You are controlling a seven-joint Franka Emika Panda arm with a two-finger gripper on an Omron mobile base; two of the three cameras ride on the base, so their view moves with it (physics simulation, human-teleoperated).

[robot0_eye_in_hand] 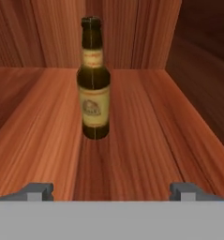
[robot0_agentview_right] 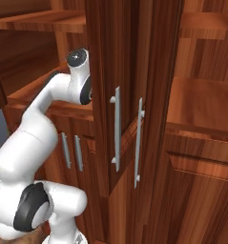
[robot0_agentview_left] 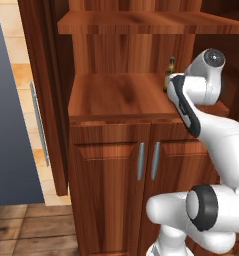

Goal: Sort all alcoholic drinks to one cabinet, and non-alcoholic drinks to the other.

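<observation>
**Amber bottle stands free on the cabinet shelf**

The pincer is spread wide and pinching nothing; its two tips sit low and far apart in the hand view. Straight ahead of it, a little to the left of centre and clear of both tips, the amber bottle stands upright on the shelf, long axis vertical, neck pointing up. Beyond the bottle rises the cabinet back wall. Judging by this, the bottle looks set down, with withdrawal straight back next.
</observation>
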